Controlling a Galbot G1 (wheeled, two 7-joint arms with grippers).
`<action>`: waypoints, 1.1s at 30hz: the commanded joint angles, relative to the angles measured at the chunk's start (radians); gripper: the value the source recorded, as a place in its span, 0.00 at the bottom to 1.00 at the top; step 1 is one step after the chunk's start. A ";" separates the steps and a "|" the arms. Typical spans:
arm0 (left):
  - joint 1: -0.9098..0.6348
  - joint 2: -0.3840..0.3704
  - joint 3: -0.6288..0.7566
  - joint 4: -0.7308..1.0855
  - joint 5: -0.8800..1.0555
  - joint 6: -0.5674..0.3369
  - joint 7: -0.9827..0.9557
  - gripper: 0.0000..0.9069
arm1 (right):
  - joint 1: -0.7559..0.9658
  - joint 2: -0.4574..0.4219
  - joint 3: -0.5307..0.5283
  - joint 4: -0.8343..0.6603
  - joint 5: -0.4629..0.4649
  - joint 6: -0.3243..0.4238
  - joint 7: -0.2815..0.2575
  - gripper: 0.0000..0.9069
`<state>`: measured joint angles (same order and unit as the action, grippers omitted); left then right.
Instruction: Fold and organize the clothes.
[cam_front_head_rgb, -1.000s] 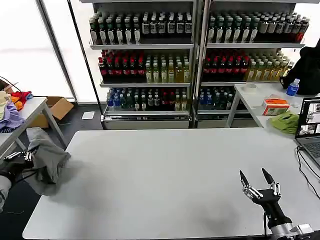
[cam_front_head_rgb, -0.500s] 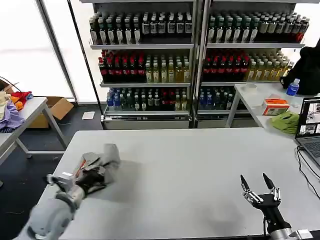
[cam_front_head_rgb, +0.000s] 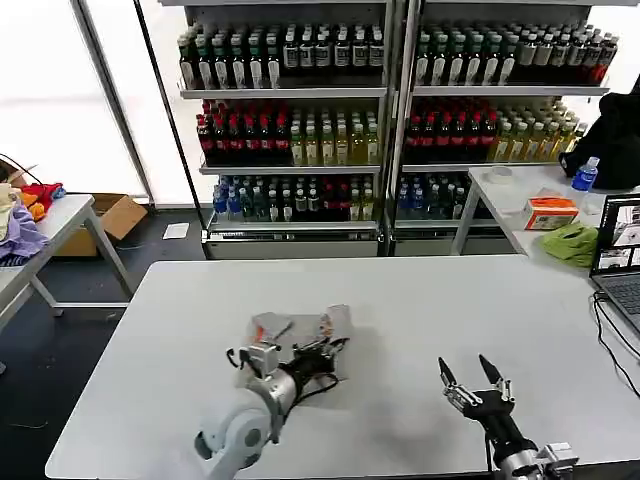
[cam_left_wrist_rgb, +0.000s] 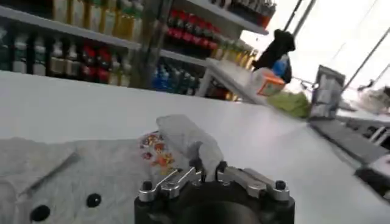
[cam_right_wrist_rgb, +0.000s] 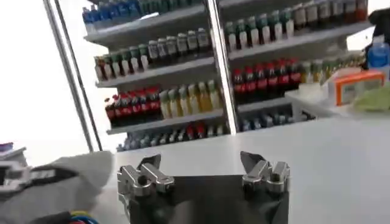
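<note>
The left gripper has carried the grey shirt from the tabletop's left edge to its middle, jaws clamped on a fold. The right gripper has shifted leftward, jaws apart, near the front edge.

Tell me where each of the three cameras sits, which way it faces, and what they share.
Head view: up high, looking forward and down at the white table; left gripper on the grey shirt, right gripper open.
Left wrist view: behind the left gripper, facing the shirt.
Right wrist view: behind the right gripper, facing the drink shelves.
Shared: shirt, table, shelves.
</note>
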<state>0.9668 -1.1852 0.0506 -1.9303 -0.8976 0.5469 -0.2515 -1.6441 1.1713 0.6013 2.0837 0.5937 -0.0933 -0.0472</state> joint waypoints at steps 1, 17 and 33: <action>-0.109 -0.124 0.051 -0.052 -0.187 -0.008 -0.081 1.00 | 0.192 -0.054 -0.203 0.021 0.229 -0.313 0.160 1.00; 0.144 0.005 -0.320 -0.209 -0.123 -0.068 0.044 1.00 | 0.347 -0.086 -0.309 -0.048 0.371 -0.355 0.259 1.00; 0.289 -0.008 -0.502 -0.215 -0.054 -0.087 0.061 1.00 | 0.466 -0.031 -0.438 -0.160 0.119 -0.367 0.344 1.00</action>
<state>1.1613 -1.1916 -0.3317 -2.1241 -0.9812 0.4745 -0.2051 -1.2528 1.1203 0.2577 1.9792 0.8690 -0.4223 0.2538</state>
